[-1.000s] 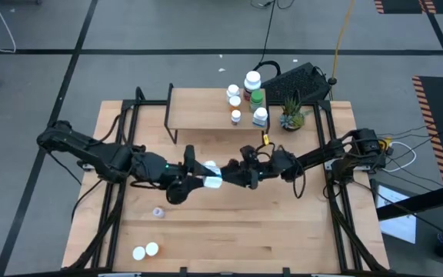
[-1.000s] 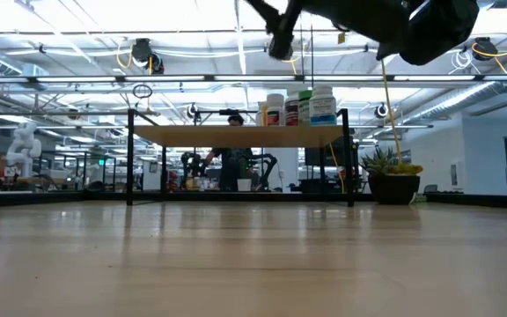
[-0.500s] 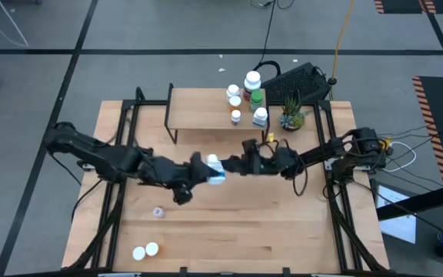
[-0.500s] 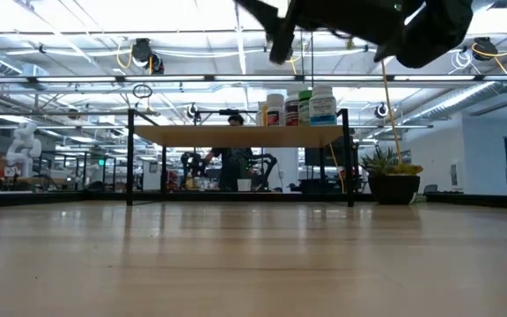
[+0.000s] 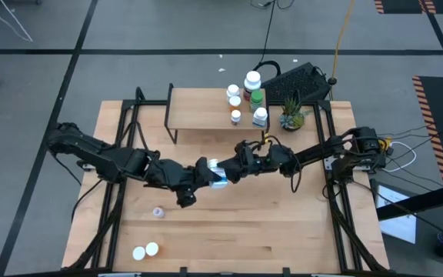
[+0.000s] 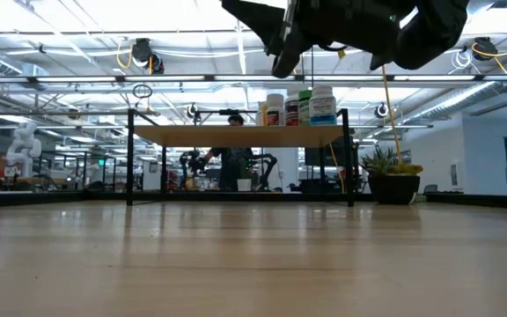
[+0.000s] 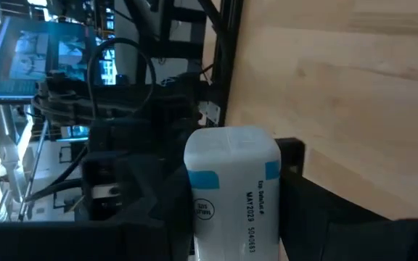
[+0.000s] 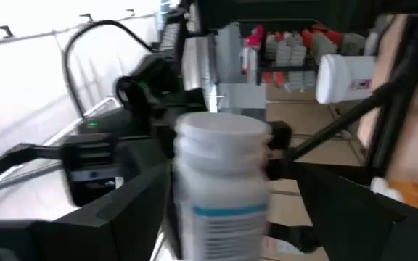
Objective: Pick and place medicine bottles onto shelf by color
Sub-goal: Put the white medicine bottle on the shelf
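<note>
Setting: robotics lab or industrial workshop, apparently. Evidence: overhead lights running along open ceiling trusses [image 6: 148, 79]; workbenches [image 6: 60, 180] and a person [image 6: 234, 158] showing behind; hazard-striped floor tape [image 5: 437, 88]; cables [image 5: 268, 35] trailing across grey floor.

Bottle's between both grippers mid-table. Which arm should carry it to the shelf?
Right, probably. The right gripper meets the white bottle held by the left gripper, and its arm reaches in from the side where the shelf bottles stand.

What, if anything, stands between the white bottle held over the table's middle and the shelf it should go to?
Nothing visible does. The white bottle hangs between the left gripper and right gripper, with bare table between it and the shelf, whose left part is bare.
</note>
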Tool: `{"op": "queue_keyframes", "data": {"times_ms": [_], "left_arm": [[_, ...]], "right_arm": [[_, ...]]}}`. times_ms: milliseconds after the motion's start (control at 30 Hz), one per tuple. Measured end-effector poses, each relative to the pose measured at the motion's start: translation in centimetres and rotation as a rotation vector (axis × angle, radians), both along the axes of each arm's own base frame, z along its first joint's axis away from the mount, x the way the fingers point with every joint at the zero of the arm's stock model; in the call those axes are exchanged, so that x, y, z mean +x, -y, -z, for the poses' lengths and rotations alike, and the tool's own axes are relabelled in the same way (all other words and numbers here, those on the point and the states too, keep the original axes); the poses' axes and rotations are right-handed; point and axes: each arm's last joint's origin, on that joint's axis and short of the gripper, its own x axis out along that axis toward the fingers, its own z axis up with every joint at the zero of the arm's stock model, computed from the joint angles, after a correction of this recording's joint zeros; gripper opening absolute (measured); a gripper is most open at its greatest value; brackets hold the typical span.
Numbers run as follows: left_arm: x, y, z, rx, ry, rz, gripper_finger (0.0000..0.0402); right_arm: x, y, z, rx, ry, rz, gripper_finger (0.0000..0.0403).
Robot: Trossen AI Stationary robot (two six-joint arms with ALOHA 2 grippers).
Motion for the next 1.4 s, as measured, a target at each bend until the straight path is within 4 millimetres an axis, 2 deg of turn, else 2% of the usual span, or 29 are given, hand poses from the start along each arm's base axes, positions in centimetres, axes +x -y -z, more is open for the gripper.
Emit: {"op": "queue_keyframes", "data": {"times_ms": [233, 400, 567, 733, 933, 1000, 1100, 1200, 1300, 1400], "left_arm": [[0.0, -0.1, 0.0, -0.025, -0.004, -0.019, 0.0159], [0.2, -0.7, -0.2, -0.173, 0.026, -0.114, 0.0163], [0.2, -0.8, -0.2, -0.288, 0.03, -0.171, 0.0204], [0.3, -0.8, -0.3, -0.476, 0.045, -0.26, 0.0262], [0.0, -0.4, -0.7, -0.745, 0.089, -0.378, 0.0309], [-0.1, 0.0, -1.7, -0.899, 0.184, -0.455, 0.0316], [-0.8, 0.0, -5.1, -1.124, 0.343, -0.517, 0.0318], [-1.3, -0.7, -7.4, -1.206, 0.42, -0.558, 0.0316], [-1.2, -1.8, -6.4, -1.148, 0.37, -0.697, 0.0312], [-1.3, -3.3, -4.1, -1.2, 0.306, -0.882, 0.0311]], "right_arm": [[0.0, 0.0, 0.1, -0.021, -0.002, -0.002, 0.0205], [0.0, 0.1, -0.2, -0.072, 0.034, 0.013, 0.0141], [0.0, 0.3, -0.2, -0.142, 0.058, 0.029, 0.0139], [-0.2, 0.2, -0.6, -0.188, 0.103, 0.041, 0.0159], [-0.2, 1.0, -0.7, -0.275, 0.134, 0.087, 0.0151], [-0.2, 1.3, -0.9, -0.331, 0.167, 0.105, 0.0149], [-0.2, 1.5, -0.9, -0.397, 0.174, 0.148, 0.0149], [-0.2, 1.5, -0.9, -0.426, 0.176, 0.156, 0.0149], [-0.1, 1.5, -0.7, -0.441, 0.155, 0.153, 0.015], [0.0, 1.8, 0.0, -0.496, 0.107, 0.099, 0.0145]]}}
